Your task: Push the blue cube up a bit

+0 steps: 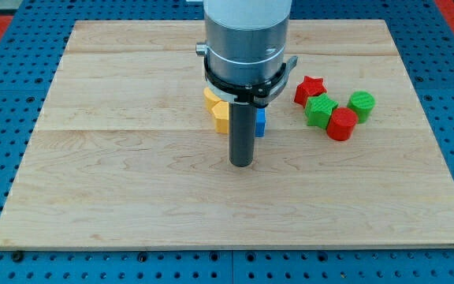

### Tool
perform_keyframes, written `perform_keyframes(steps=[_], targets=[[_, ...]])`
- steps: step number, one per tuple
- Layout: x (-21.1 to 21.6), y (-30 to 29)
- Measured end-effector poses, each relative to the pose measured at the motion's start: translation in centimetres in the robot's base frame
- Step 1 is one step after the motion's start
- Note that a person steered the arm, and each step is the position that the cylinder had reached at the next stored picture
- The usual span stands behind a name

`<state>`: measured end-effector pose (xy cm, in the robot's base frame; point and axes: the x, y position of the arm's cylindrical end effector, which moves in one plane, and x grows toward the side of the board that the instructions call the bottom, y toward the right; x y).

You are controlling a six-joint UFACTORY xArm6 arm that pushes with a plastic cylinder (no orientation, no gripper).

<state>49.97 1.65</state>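
Observation:
The blue cube (260, 122) is mostly hidden behind my rod; only a sliver shows at the rod's right side, near the board's middle. My tip (241, 164) rests on the board just below the blue cube, toward the view's bottom. Two yellow blocks sit right next to the cube on its left, partly hidden by the arm.
At the view's right is a cluster: a red star (309, 88), a green star (320, 110), a red cylinder (341, 124) and a green cylinder (362, 104). The wooden board (132, 181) lies on a blue pegboard.

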Motion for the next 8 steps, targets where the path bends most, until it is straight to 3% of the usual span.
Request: perform_keyframes(steps=[3, 8], targets=[[-3.5, 4.1], [-6.2, 3.6]])
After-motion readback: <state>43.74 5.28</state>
